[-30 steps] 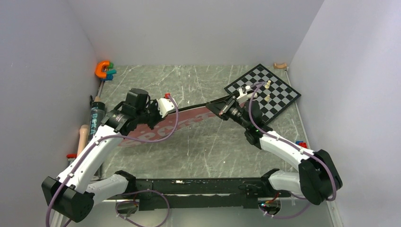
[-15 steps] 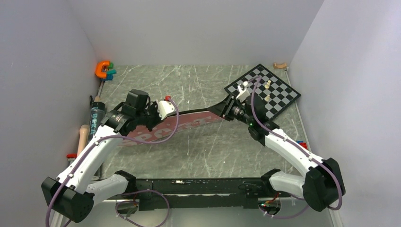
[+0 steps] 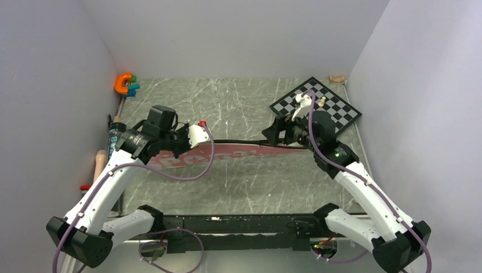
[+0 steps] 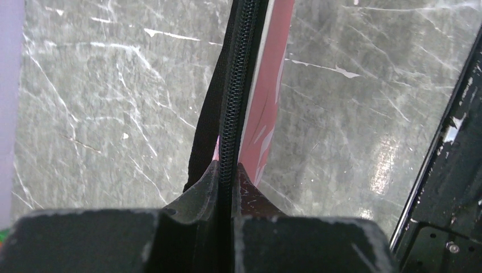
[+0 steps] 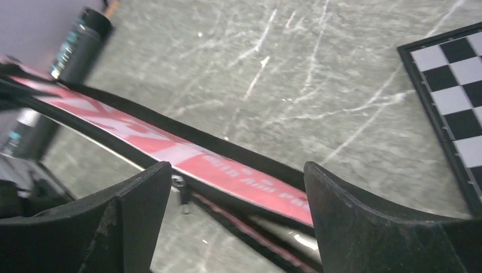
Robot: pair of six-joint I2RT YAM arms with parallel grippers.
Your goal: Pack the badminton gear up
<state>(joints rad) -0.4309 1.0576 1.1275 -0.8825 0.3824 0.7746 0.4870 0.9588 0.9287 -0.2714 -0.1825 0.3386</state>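
Note:
The pink racket bag stretches across the middle of the table, its narrow end to the right. My left gripper is shut on the bag's black zipper edge and holds that side up, with the pink cloth beside it. My right gripper hovers open just above the narrow end, and the bag runs under its spread fingers without touching them. A small zipper pull hangs near the left finger. The dark tube lies by the left wall. Rackets and shuttlecocks are not in sight.
The chessboard with pale pieces lies at the back right, just behind my right gripper, and its corner is close in the right wrist view. The orange C-shaped toy sits in the back left corner. Walls close in on three sides.
My right gripper has opened and let go of the bag's narrow end, then drawn back to the right. The bag's right end has sunk toward the table. My left gripper keeps its hold.

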